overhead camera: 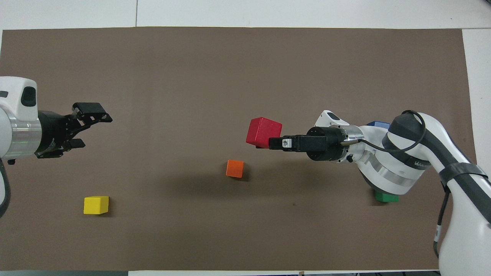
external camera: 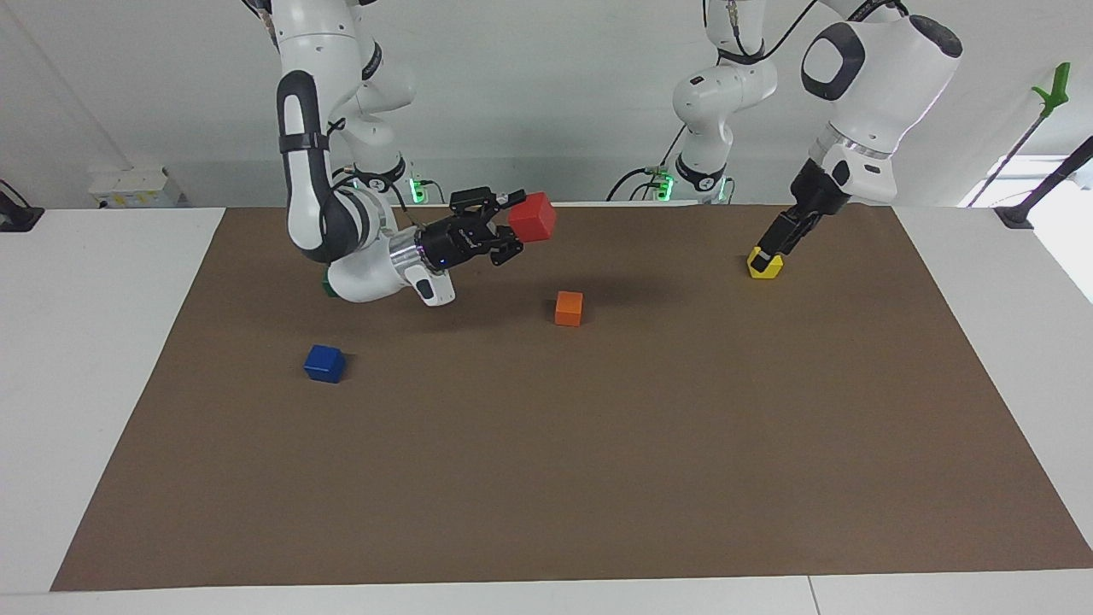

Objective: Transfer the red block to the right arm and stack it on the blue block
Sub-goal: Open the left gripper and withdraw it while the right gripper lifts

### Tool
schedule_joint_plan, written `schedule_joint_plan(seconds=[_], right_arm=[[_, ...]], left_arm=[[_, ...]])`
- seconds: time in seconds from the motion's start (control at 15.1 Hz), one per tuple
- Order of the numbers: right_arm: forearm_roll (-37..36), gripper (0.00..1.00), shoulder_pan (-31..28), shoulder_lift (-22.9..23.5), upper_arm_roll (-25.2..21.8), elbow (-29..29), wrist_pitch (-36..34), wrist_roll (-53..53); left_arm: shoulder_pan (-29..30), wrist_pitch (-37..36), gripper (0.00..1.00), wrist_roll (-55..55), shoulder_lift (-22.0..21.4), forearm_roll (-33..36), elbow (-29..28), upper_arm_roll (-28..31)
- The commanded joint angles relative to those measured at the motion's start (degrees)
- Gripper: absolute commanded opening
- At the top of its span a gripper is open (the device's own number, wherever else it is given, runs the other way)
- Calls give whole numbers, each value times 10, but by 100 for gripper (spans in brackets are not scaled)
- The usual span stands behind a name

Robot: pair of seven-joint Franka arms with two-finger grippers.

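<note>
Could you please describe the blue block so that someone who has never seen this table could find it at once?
Start at the brown mat and go to the right arm's end of it, where two cubes lie near the right arm. The blue block is the one farther from the robots, lying free. Its neighbour, the green block, is nearer to the robots, partly hidden under that arm.

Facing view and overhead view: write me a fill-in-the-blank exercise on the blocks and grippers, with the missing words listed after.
1. The right gripper is shut on the ____ block.
2. The left gripper is ____ and holds nothing.
3. The block that lies between the yellow block and the green block is ____.
4. The blue block rests on the ____ mat.

Missing words: red; open; orange; brown
</note>
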Motion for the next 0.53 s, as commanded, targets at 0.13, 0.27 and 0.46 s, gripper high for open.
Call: schedule_joint_plan(seconds=[0.13,0.27,0.46], right_arm=[[-61,0,3,-83,3,28,142,120],[-116,0,2,-100,3,46,184,165],[-193,0,-2,-116,2,73,213,226]], left_arm=[[-21,-73,100,179,80,122,101,1],[-24,-99,100,228,120,172,150,3],[-38,-177,100,234,212,194,278,3]])
